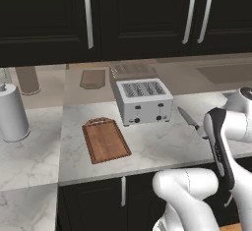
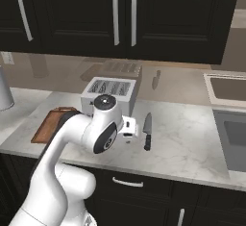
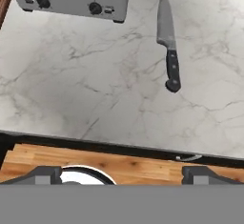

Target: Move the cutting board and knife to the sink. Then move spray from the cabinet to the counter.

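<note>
While you watched the left base view, the board (image 1: 106, 139) lay flat on the counter (image 1: 162, 144), left of the toaster (image 1: 143, 101). From the right base view, the knife (image 2: 147, 131) rested between toaster and sink (image 2: 234, 133). Through the hand view, the gripper (image 3: 121, 173) stood wide and empty, back from the counter edge; you'd best centre over the knife's handle, then descend.

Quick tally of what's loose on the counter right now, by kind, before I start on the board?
cutting board: 1
knife: 1
toaster: 1
paper-towel roll: 1
Total: 4
</note>
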You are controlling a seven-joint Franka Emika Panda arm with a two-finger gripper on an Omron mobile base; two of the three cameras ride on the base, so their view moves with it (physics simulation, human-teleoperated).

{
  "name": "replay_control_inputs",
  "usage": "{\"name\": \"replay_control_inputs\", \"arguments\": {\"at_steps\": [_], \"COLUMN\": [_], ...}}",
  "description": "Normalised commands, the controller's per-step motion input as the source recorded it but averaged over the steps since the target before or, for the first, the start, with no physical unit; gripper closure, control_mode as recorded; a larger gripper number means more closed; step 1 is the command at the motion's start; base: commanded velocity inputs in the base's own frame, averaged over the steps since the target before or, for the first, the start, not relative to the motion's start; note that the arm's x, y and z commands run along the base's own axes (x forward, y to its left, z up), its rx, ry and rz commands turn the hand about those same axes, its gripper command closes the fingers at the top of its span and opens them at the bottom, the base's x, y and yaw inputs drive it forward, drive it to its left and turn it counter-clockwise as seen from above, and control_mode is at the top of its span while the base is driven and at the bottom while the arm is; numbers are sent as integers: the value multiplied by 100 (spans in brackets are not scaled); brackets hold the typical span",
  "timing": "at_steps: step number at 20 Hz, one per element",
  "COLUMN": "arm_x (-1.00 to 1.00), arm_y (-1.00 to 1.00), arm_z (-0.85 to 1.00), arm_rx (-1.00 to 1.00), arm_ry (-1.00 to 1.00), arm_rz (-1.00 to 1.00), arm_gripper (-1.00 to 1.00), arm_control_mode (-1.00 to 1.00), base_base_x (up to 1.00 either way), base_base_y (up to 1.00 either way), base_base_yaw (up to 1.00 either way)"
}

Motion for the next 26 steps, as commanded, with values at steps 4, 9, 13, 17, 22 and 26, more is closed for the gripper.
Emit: {"name": "replay_control_inputs", "arguments": {"at_steps": [4, 9, 13, 17, 22, 26], "arm_x": [40, 35, 27, 31, 33, 20], "arm_y": [-17, -15, -20, -22, -19, -4], "arm_z": [-15, -15, -20, -16, -24, -20], "arm_rx": [0, 0, 0, 0, 0, 0], "arm_ry": [7, 3, 0, 0, 0, 0], "arm_rz": [0, 0, 0, 0, 0, 0], "arm_gripper": [-100, -100, -100, -100, -100, -100], "arm_control_mode": [-100, -100, -100, -100, -100, -100], "base_base_x": [0, 0, 0, 0, 0, 0], "base_base_y": [0, 0, 0, 0, 0, 0], "base_base_yaw": [0, 0, 0, 0, 0, 0]}}
